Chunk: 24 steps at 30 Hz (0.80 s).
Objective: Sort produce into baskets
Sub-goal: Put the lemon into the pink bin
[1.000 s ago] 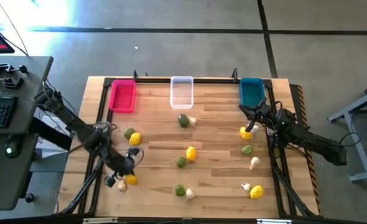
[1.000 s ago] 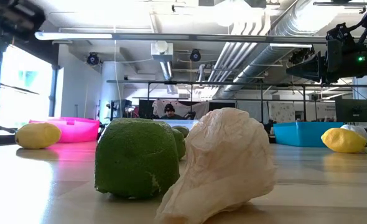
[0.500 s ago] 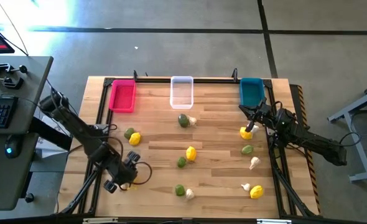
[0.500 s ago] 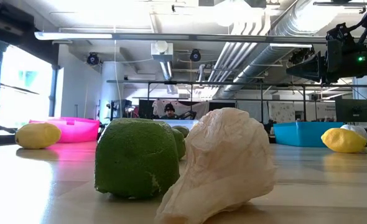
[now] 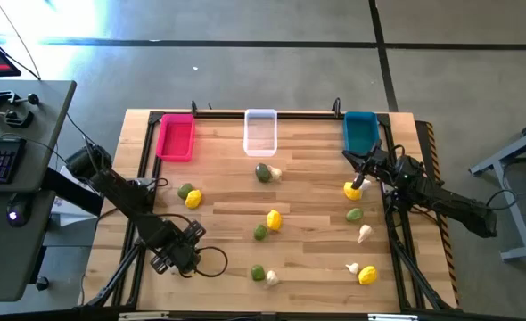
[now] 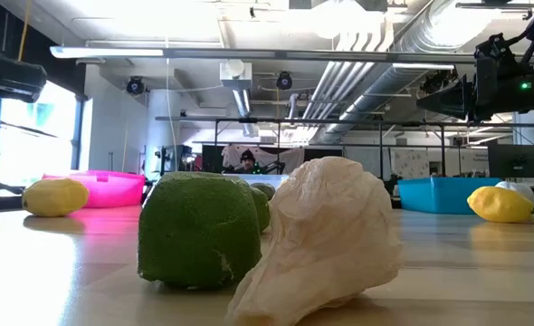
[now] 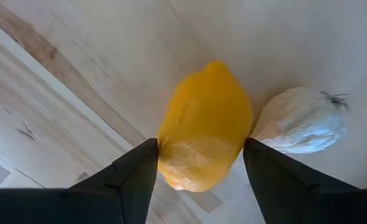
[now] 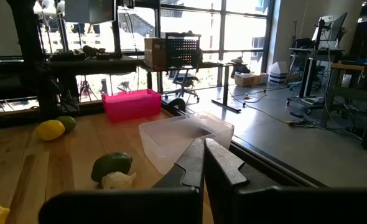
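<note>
The left tool (image 7: 199, 163) is down at the near left part of the table (image 5: 316, 223), its two fingers (image 7: 130, 171) apart on either side of a lemon (image 7: 203, 127); whether they press it I cannot tell. A garlic bulb (image 7: 300, 121) lies touching that lemon. The right tool (image 8: 202, 163) hovers just beside the blue bin (image 5: 360, 130), fingers together, above another lemon (image 5: 351, 190). The pink bin (image 5: 176, 136), clear bin (image 5: 260, 130) and blue bin line the far edge. More lemons, limes and garlic lie scattered across the table.
</note>
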Each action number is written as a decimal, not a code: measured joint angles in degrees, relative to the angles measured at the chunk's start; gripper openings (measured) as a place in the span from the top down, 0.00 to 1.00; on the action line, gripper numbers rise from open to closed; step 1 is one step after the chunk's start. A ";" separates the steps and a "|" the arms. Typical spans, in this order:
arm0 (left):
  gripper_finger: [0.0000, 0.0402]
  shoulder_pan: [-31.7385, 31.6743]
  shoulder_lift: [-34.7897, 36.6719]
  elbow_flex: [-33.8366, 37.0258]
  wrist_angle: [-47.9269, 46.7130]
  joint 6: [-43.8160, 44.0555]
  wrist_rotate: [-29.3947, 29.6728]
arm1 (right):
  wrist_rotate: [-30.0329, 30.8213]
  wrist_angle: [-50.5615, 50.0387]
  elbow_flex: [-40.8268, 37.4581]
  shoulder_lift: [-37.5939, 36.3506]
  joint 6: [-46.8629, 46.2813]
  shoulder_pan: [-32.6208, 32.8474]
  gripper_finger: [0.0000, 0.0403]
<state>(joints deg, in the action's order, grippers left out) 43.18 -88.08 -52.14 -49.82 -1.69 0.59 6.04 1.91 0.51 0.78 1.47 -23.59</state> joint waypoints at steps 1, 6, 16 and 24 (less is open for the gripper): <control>0.44 0.00 -0.20 0.00 0.02 -0.08 0.24 | 0.00 -0.01 -0.02 0.01 -0.01 0.00 1.00; 0.44 0.00 -1.21 -0.04 -0.02 -0.38 1.07 | 0.00 -0.01 0.00 0.00 -0.01 0.00 1.00; 0.49 -0.93 -2.49 -0.09 0.31 1.64 3.79 | 0.00 0.00 0.00 0.01 0.01 0.01 1.00; 0.57 -4.27 -2.00 -0.03 -0.51 4.25 2.58 | -0.02 -0.02 0.00 -0.01 0.01 0.01 1.00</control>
<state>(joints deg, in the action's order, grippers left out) 38.91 -90.07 -52.17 -50.33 2.56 3.17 6.02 1.89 0.51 0.78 1.48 -23.57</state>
